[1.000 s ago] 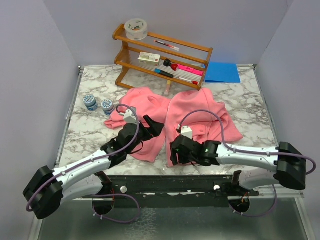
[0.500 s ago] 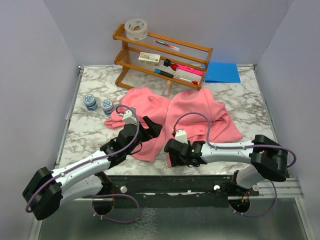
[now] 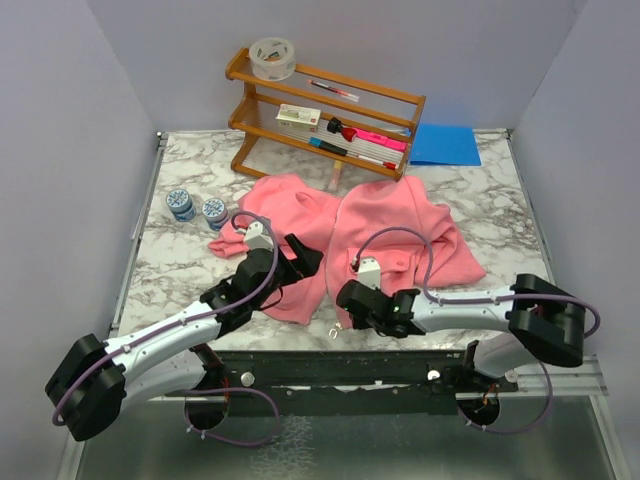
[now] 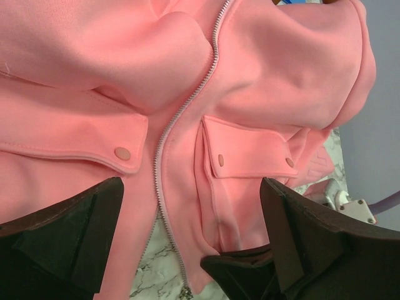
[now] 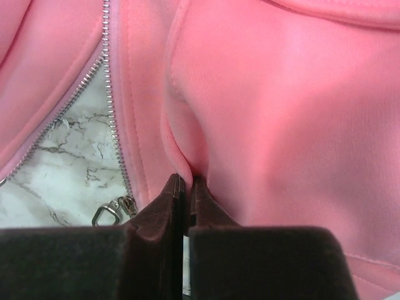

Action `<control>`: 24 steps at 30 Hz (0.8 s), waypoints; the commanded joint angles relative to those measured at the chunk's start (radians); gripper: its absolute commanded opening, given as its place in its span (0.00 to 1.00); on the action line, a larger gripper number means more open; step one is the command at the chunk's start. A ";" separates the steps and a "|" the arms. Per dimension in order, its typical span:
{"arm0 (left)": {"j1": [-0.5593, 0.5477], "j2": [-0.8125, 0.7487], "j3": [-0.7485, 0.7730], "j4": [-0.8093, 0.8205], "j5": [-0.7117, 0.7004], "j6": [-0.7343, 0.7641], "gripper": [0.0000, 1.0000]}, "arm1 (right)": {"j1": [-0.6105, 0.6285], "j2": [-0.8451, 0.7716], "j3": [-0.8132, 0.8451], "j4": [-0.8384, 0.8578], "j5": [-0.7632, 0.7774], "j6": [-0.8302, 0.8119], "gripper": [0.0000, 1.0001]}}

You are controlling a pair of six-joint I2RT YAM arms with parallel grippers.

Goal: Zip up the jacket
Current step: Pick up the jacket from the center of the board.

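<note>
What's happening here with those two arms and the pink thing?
Two robot arms are working on a pink jacket spread on a marble table. Its zipper is undone, with the two rows of teeth apart near the hem. The right pincer is shut on a fold of the jacket's edge, just beside the zipper pull. The left pincer hangs wide open above the jacket front, holding nothing.
</note>
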 commanded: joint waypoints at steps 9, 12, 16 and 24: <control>0.030 0.055 -0.051 0.234 0.248 -0.067 0.99 | -0.081 -0.416 -0.300 0.413 -0.212 0.030 0.00; 0.031 0.072 -0.043 0.269 0.292 -0.076 0.99 | -0.124 -0.501 -0.333 0.440 -0.243 0.046 0.00; 0.031 0.105 -0.044 0.298 0.359 -0.085 0.99 | -0.157 -0.568 -0.353 0.443 -0.262 0.055 0.00; 0.029 0.134 -0.103 0.358 0.414 -0.171 0.99 | -0.180 -0.642 -0.399 0.506 -0.272 0.123 0.00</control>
